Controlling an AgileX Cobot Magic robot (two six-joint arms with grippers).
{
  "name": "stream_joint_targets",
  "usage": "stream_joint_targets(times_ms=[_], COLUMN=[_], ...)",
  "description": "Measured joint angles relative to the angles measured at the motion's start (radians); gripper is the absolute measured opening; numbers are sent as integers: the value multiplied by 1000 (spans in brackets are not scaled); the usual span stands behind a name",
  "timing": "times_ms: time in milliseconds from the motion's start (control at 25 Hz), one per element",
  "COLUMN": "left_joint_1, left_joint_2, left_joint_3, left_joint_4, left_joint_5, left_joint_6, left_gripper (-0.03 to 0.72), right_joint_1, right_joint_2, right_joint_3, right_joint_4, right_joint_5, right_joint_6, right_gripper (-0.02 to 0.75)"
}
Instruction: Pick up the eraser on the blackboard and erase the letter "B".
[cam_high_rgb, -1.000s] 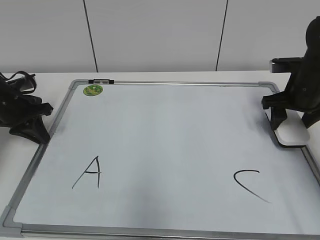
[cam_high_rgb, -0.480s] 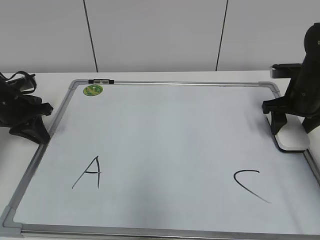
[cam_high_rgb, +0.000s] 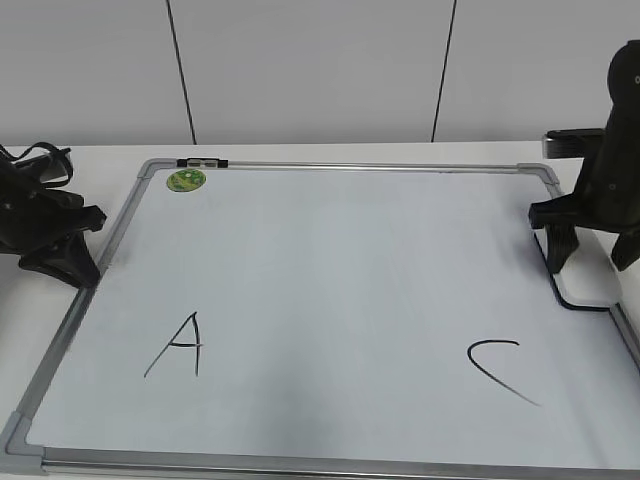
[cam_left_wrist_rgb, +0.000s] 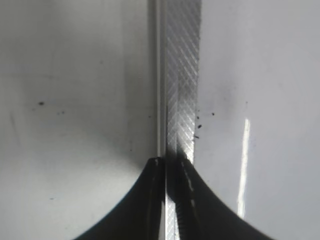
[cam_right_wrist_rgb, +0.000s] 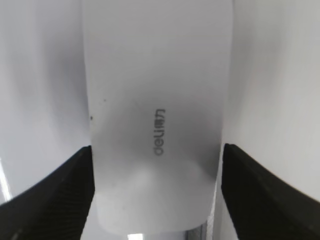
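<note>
The whiteboard (cam_high_rgb: 330, 250) lies flat on the table. A black "A" (cam_high_rgb: 178, 345) and a black "C" (cam_high_rgb: 500, 370) are on it. No "B" shows; the space between them is blank. The white eraser (cam_high_rgb: 588, 288) lies flat at the board's right edge, by the frame. My right gripper (cam_high_rgb: 590, 265) straddles it. In the right wrist view both fingers (cam_right_wrist_rgb: 157, 165) hug the long sides of the eraser (cam_right_wrist_rgb: 157, 90). My left gripper (cam_high_rgb: 80, 270) rests at the board's left edge. In the left wrist view its fingers (cam_left_wrist_rgb: 170, 162) are together over the metal frame (cam_left_wrist_rgb: 180, 75).
A round green sticker (cam_high_rgb: 186, 180) sits in the board's far left corner, with a small black clip (cam_high_rgb: 202, 161) on the frame beside it. A white wall stands right behind the table.
My right gripper has moved a little right and down with the eraser, which was tilted and now lies flat on the board's right edge. The left arm has not moved.
</note>
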Motion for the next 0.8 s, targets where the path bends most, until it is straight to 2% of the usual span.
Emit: stream_joint_targets(times_ms=[200,360,560,800], left_joint_1=[0,3,6,6], left_joint_2=[0,0,1,-67], left_joint_3=[0,0,0,0], left_joint_4=[4,9,15,19], left_joint_5=[0,-2,-4,-8], left_joint_6=[0,0,-1,-1], left_gripper=[87,169,305,405], right_joint_1=[0,-2,-2,-2], right_joint_2=[0,-4,-35,-65], right_joint_3=[-61,-95,-136,-174], right_joint_4=[-17,-22,36,60], right_joint_5=[67,82,101,145], right_joint_6=[-29,-64,-119,-152], right_gripper=[578,578,579,579])
